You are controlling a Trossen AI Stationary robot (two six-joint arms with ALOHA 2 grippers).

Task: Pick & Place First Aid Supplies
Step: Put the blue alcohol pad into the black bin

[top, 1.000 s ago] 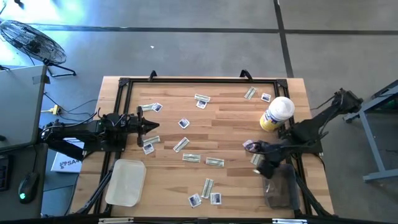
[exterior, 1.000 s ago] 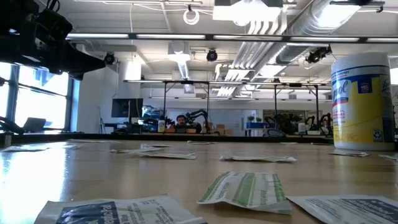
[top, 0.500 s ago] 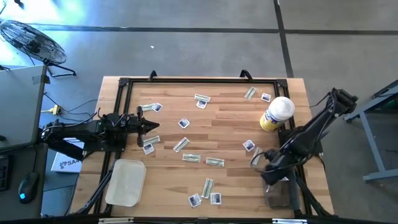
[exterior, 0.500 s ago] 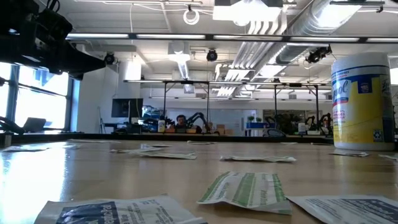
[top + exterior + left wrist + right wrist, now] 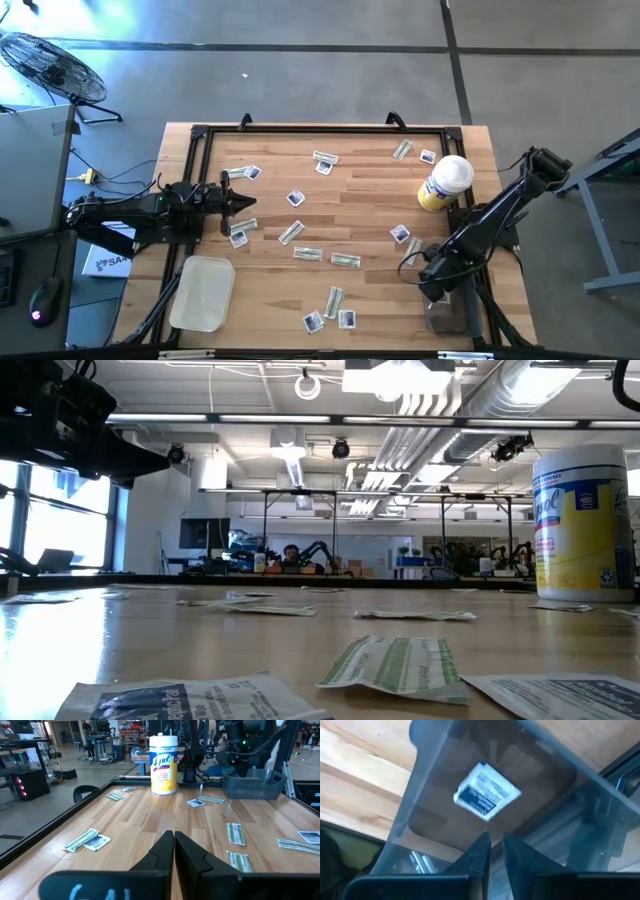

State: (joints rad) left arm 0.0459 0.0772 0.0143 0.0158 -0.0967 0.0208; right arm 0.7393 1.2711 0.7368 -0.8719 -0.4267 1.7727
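The first aid supplies are small flat packets, pale green strips point(image 5: 320, 255) and white squares point(image 5: 400, 233), lying flat and scattered over the wooden table. My right gripper point(image 5: 495, 847) points steeply down over a grey see-through bin point(image 5: 455, 310) at the near right, its fingers slightly apart and holding nothing. One white square packet with a blue mark point(image 5: 486, 790) shows inside the bin, clear of the fingers. Whether it is falling or lying there, I cannot tell. My left gripper point(image 5: 245, 203) waits at the table's left, level and shut.
A yellow wipes bottle with a white cap point(image 5: 445, 183) stands at the far right of the table. A clear flat tray point(image 5: 203, 292) lies at the near left. A black frame point(image 5: 300, 128) rims the table.
My right gripper has gone from above the packets left of the bottle toward the table's near edge and down over the grey bin, tipping steeply downward as it went. The packets on the table have not moved.
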